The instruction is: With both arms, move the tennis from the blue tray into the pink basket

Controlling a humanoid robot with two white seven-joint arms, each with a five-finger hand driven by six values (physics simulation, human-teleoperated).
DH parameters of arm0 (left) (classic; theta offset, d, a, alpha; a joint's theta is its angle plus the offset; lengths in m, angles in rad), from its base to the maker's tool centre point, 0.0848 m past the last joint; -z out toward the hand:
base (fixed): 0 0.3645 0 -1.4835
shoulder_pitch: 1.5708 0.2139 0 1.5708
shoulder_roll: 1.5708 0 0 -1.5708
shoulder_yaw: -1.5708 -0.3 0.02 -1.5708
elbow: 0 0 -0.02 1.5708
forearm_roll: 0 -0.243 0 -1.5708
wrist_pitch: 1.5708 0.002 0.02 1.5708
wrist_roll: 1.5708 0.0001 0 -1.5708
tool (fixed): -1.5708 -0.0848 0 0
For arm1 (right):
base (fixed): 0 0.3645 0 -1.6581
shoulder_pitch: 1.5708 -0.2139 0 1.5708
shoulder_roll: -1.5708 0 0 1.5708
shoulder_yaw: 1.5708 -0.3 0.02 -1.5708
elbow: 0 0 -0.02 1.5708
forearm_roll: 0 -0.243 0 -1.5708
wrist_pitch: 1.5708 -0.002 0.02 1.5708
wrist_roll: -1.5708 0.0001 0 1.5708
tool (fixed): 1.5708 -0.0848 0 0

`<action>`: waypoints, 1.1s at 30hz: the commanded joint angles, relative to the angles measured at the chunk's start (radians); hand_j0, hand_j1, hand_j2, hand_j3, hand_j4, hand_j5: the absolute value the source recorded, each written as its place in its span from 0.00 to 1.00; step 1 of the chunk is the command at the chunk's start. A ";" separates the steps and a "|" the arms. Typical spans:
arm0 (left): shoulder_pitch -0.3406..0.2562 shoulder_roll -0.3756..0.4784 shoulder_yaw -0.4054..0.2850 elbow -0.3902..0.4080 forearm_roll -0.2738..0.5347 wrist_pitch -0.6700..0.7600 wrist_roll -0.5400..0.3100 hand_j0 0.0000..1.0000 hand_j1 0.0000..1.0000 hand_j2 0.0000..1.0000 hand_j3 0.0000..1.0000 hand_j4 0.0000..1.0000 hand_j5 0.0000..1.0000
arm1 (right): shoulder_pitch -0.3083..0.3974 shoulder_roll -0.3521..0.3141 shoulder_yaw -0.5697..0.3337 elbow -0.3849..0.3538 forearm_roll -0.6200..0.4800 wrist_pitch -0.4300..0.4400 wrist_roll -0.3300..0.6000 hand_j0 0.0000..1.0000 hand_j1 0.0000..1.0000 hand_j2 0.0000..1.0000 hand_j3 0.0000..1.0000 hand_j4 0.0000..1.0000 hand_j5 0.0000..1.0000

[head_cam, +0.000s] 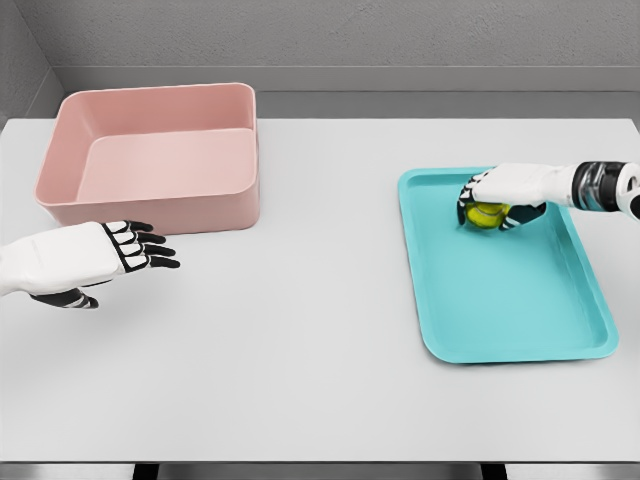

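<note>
Right robot hand [492, 203] curled around tennis ball [486, 215] on blue tray [520, 320], left robot hand [95, 260] fingers extended, empty, near pink basket [150, 205]

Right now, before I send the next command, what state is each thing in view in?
tennis ball: on the blue tray, wrapped by the right hand's fingers.
blue tray: flat on the table, holding only the ball.
pink basket: upright, empty.
right hand: curled over the ball, over the tray's far left part.
left hand: open, fingers extended, holding nothing, in front of the basket.

Simulated test bench: bare white table [320, 400]
</note>
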 commanded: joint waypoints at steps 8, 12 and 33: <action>0.000 0.001 0.000 0.000 0.006 0.001 0.000 1.00 1.00 1.00 1.00 1.00 1.00 | 0.003 -0.053 -0.092 -0.099 -0.016 0.002 -0.001 0.32 0.32 0.32 0.32 0.32 0.32; 0.000 0.000 -0.001 0.000 0.004 0.001 0.000 1.00 1.00 1.00 1.00 1.00 1.00 | 0.014 -0.096 -0.092 -0.211 -0.016 0.002 -0.001 0.31 0.31 0.31 0.31 0.31 0.31; 0.002 -0.008 -0.007 0.003 -0.017 0.001 0.000 1.00 1.00 1.00 1.00 1.00 1.00 | 0.058 0.064 -0.023 -0.605 0.019 0.002 0.047 0.27 0.27 0.27 0.27 0.27 0.27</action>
